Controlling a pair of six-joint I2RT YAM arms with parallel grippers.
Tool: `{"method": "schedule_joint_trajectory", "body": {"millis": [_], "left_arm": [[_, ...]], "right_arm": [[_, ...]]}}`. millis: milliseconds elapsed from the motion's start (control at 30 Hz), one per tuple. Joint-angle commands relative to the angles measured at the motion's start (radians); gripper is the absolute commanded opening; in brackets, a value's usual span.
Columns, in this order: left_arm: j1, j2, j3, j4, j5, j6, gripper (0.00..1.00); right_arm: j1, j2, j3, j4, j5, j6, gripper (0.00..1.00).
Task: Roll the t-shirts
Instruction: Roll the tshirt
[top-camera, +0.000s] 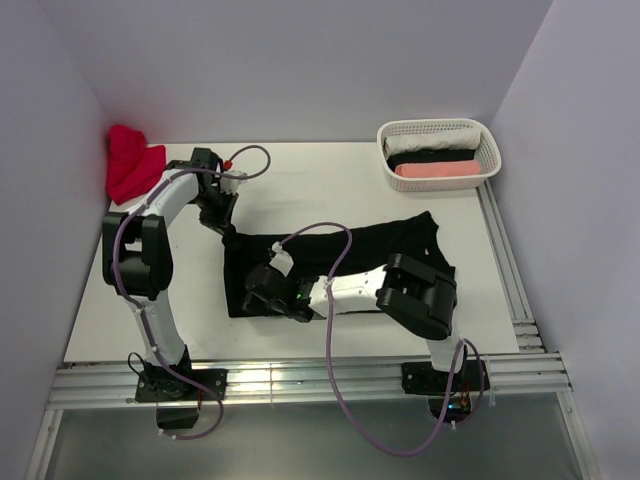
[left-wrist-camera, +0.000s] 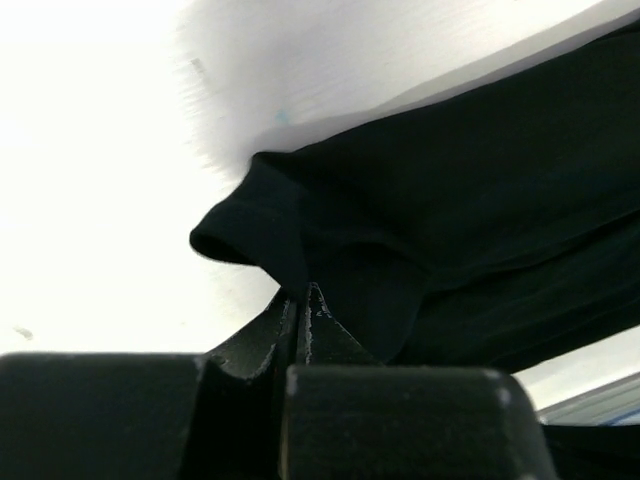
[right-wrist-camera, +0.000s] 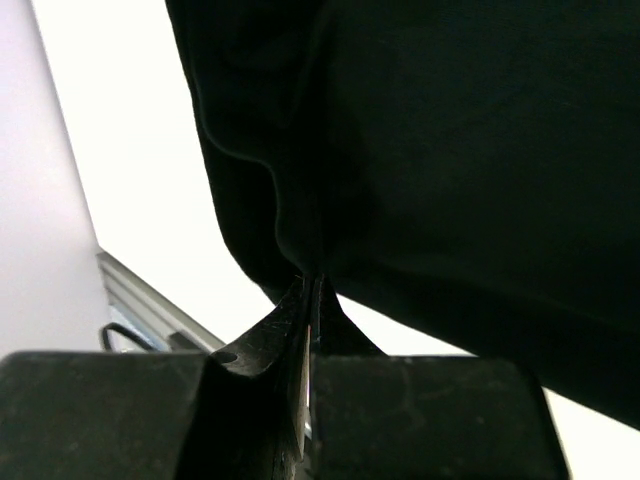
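A black t-shirt (top-camera: 370, 245) lies spread across the middle of the white table. My left gripper (top-camera: 228, 234) is at its far left corner, shut on a pinch of the hem; in the left wrist view the jaws (left-wrist-camera: 303, 292) meet on a fold of the black cloth (left-wrist-camera: 450, 180). My right gripper (top-camera: 246, 293) is at the near left corner, shut on the edge there. In the right wrist view its tips (right-wrist-camera: 315, 282) pinch the black cloth (right-wrist-camera: 450, 150), which hangs slightly raised. A crumpled red t-shirt (top-camera: 132, 162) lies at the back left by the wall.
A white basket (top-camera: 485, 140) at the back right holds rolled shirts in white, black and pink. Metal rails run along the near edge (top-camera: 300, 380) and the right side (top-camera: 508, 270). Walls close in on both sides and behind.
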Motion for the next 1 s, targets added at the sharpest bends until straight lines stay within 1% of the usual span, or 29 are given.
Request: {"method": "schedule_joint_trajectory", "body": {"millis": [0,67,100,167,200,267,300,367,400,433,467,500,533,567,633,667,733,800,933,967], "left_arm": [[0.017,-0.064,-0.014,-0.002,-0.048,0.055,0.03],[0.021,-0.072,-0.025,-0.002,-0.053,0.071,0.13],[0.029,-0.075,-0.030,-0.002,-0.050,0.078,0.21],[0.038,-0.084,-0.033,-0.012,-0.016,0.091,0.35],[0.047,-0.090,-0.034,-0.018,-0.007,0.097,0.45],[0.055,-0.098,-0.040,-0.025,0.035,0.109,0.51],[0.069,-0.104,-0.043,-0.028,0.045,0.120,0.56],[0.084,-0.108,-0.046,-0.039,0.067,0.128,0.59],[0.109,-0.108,-0.046,-0.042,0.079,0.132,0.63],[0.124,-0.104,-0.040,-0.064,0.093,0.137,0.64],[0.164,-0.099,-0.036,-0.079,0.137,0.143,0.64],[0.179,-0.090,-0.033,-0.091,0.156,0.154,0.66],[0.193,-0.085,-0.036,-0.102,0.180,0.161,0.71],[0.217,-0.081,-0.040,-0.126,0.219,0.166,0.72],[0.231,-0.067,-0.069,-0.145,0.259,0.177,0.73],[0.241,-0.064,-0.083,-0.145,0.292,0.177,0.75],[0.247,-0.062,-0.132,-0.127,0.309,0.160,0.77],[0.253,-0.059,-0.161,-0.088,0.329,0.128,0.84],[0.261,-0.047,-0.237,-0.026,0.381,0.059,0.87],[0.265,-0.047,-0.249,-0.013,0.391,0.031,0.90]], "right_arm": [[0.010,0.006,0.076,0.020,0.007,-0.016,0.00],[0.010,0.018,0.105,0.011,0.005,-0.028,0.00],[0.011,0.022,0.111,0.002,0.005,-0.030,0.00],[0.011,0.028,0.127,-0.006,0.008,-0.034,0.00],[0.010,0.029,0.130,-0.014,0.010,-0.034,0.00],[0.007,0.034,0.134,-0.018,0.010,-0.034,0.00],[0.008,0.034,0.136,-0.020,0.009,-0.034,0.00],[0.005,0.035,0.137,-0.020,0.005,-0.036,0.00],[0.005,0.037,0.139,-0.020,0.005,-0.037,0.00],[0.005,0.038,0.140,-0.018,0.002,-0.036,0.00],[0.004,0.043,0.143,-0.018,0.002,-0.036,0.00],[0.005,0.046,0.147,-0.017,-0.001,-0.036,0.00],[0.005,0.049,0.150,-0.017,-0.001,-0.036,0.00],[0.004,0.054,0.154,-0.017,-0.004,-0.036,0.00],[0.004,0.060,0.159,-0.021,-0.004,-0.041,0.00],[0.003,0.061,0.169,-0.031,-0.002,-0.045,0.00],[0.005,0.068,0.179,-0.038,-0.002,-0.047,0.00],[0.004,0.068,0.180,-0.035,-0.004,-0.047,0.00],[0.005,0.080,0.202,-0.048,-0.002,-0.057,0.00],[0.004,0.081,0.205,-0.051,-0.002,-0.057,0.00]]}}
